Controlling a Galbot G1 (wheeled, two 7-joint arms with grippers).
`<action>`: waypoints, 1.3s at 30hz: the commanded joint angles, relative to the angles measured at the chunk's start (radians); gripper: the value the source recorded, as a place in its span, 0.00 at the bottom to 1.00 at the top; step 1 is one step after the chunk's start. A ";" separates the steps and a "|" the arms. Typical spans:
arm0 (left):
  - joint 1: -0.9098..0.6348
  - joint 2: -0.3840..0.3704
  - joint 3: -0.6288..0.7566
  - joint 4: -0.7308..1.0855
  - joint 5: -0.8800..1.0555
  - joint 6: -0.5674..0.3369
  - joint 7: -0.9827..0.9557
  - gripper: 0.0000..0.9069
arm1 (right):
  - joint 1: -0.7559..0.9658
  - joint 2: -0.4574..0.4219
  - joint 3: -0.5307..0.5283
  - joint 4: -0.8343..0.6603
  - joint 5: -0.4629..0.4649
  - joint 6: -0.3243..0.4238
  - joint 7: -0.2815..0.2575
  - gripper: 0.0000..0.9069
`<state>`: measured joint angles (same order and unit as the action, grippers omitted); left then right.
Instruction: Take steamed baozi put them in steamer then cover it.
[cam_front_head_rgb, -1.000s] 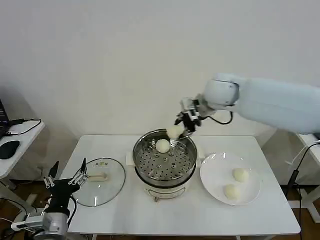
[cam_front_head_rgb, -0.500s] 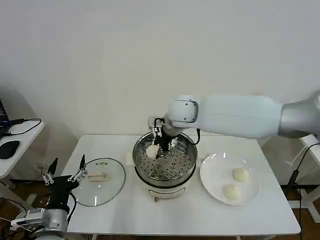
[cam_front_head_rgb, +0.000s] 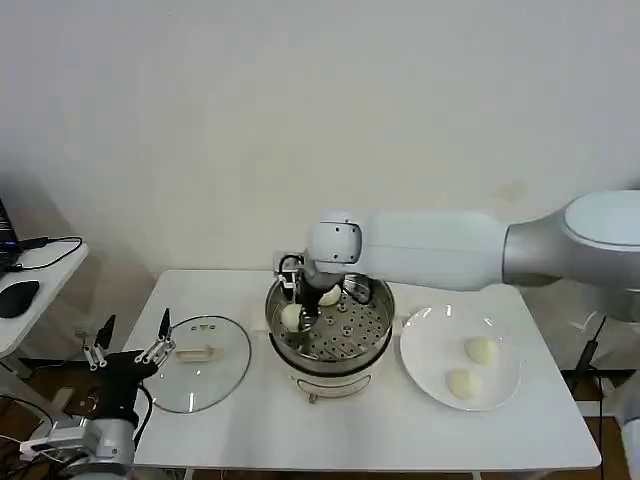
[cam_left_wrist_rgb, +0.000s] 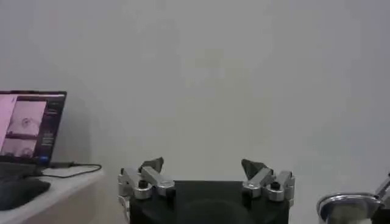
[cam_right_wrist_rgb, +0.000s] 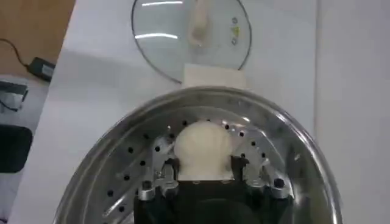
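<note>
Right gripper (cam_front_head_rgb: 296, 312): inside steamer (cam_front_head_rgb: 372, 341), clamped on a steamed baozi (cam_right_wrist_rgb: 202, 147).
Left gripper (cam_front_head_rgb: 128, 346): parked, fingers spread.
Done: one bun (cam_front_head_rgb: 328, 296) on tray.
Left: two buns (cam_front_head_rgb: 481, 349) on plate (cam_front_head_rgb: 425, 358); glass cover (cam_front_head_rgb: 225, 369) on tabletop (cam_front_head_rgb: 400, 428).

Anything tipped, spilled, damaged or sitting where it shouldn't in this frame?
Nothing stands out. The right gripper holds a baozi low inside the steamer, beside another bun. Two more rest on the plate. The cover lies flat on the table, left gripper open beside it.
</note>
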<state>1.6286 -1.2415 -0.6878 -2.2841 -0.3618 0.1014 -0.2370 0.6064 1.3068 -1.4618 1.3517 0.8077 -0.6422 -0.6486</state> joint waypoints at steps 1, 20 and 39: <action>0.004 0.000 -0.001 -0.001 -0.001 -0.005 0.001 1.00 | -0.029 0.045 0.005 -0.056 -0.038 -0.019 0.003 0.63; 0.014 -0.002 0.001 -0.019 0.001 -0.005 0.002 1.00 | -0.010 0.006 0.015 -0.032 -0.080 -0.027 0.006 1.00; 0.020 0.035 0.017 -0.003 -0.011 0.008 0.001 1.00 | 0.416 -0.601 -0.161 0.307 -0.691 0.336 -0.247 1.00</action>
<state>1.6436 -1.2197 -0.6714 -2.2904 -0.3627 0.1091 -0.2358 0.8256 1.1015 -1.4864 1.4841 0.6655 -0.5935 -0.7137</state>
